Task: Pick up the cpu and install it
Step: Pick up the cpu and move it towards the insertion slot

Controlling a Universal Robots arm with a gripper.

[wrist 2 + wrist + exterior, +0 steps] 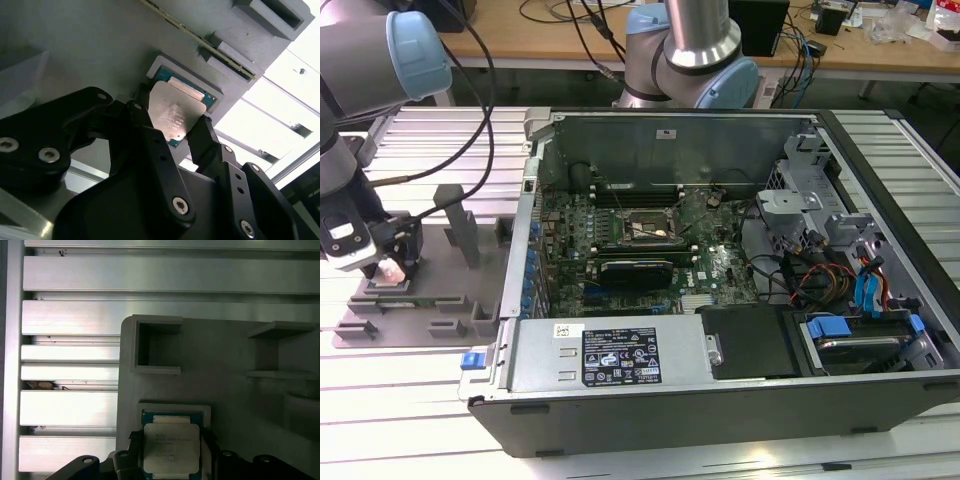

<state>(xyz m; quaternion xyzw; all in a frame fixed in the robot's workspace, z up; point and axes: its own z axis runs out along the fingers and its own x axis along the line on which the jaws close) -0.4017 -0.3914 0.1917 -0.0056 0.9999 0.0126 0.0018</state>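
Gripper (pixel 173 126) sits low over the cpu (pixel 175 111), its black body and bolted links looming large up front. The cpu lies silver plate up, green board showing at its edges, in a raised square pocket of the grey fixture tray (pixel 100 45). Beyond the tray's edge, a bright slatted table (pixel 260 117).

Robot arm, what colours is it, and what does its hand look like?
The arm is made of fat silver-grey tubes with light blue round caps at the joints, and black cables loop beside it. Its hand is black and chunky, with small silver screws.
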